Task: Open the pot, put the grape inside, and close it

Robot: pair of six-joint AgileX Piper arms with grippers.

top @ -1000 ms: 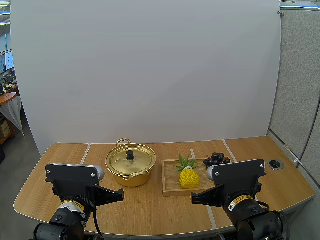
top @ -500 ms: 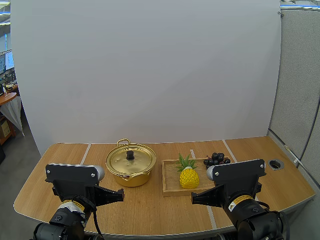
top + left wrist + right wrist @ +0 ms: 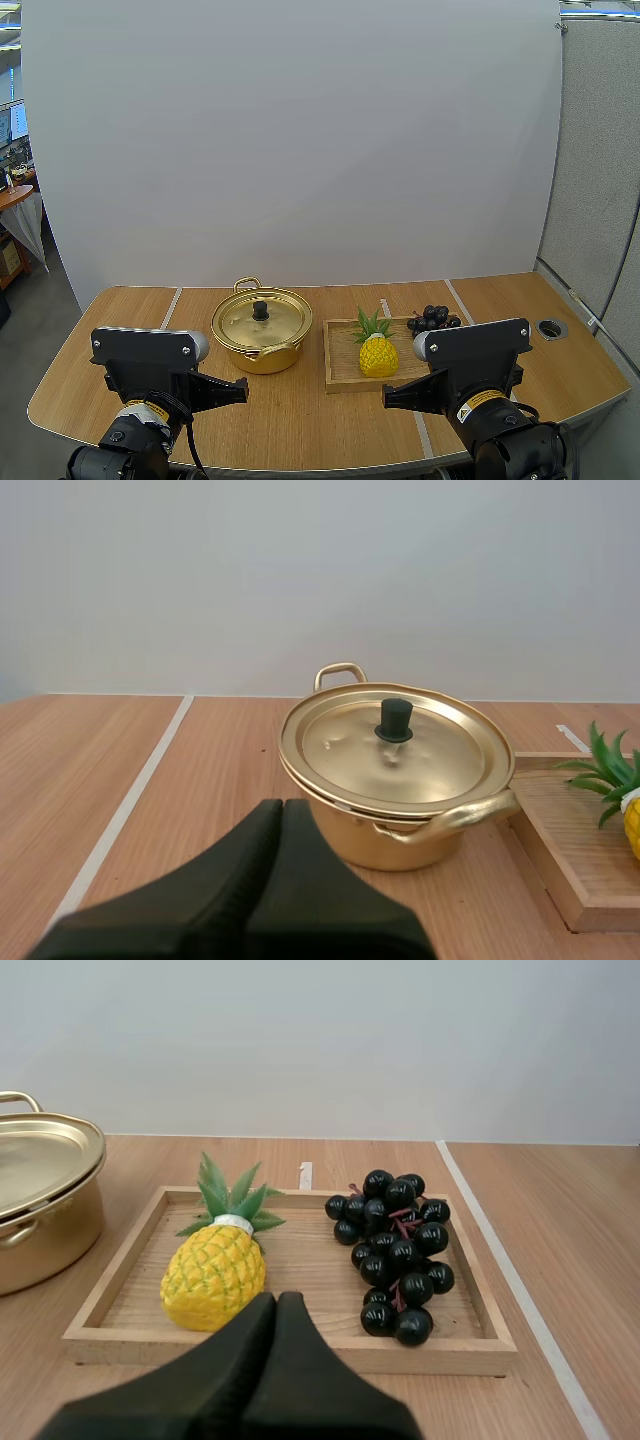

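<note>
Grapes (image 3: 395, 1250) lie in tray (image 3: 300, 1355) beyond closed right end effector (image 3: 277, 1300).

left arm (image 3: 145, 370): at the left of the high view, close to the camera, low, black wrist block level.
left gripper (image 3: 243, 387): black taper ends toward the middle of the high view; in the left wrist view (image 3: 282, 806) it aims forward.
left fingers (image 3: 235, 875): pressed together along one seam, a single dark wedge, nothing between them.
right arm (image 3: 480, 385): at the right of the high view, mirrored pose, same low height.
right gripper (image 3: 386, 398): taper ends toward the middle; in the right wrist view (image 3: 277, 1299) it aims forward.
right fingers (image 3: 235, 1365): closed flat on each other, one wedge, nothing held.
spacing: the two grippers well apart, tips facing each other.
</note>
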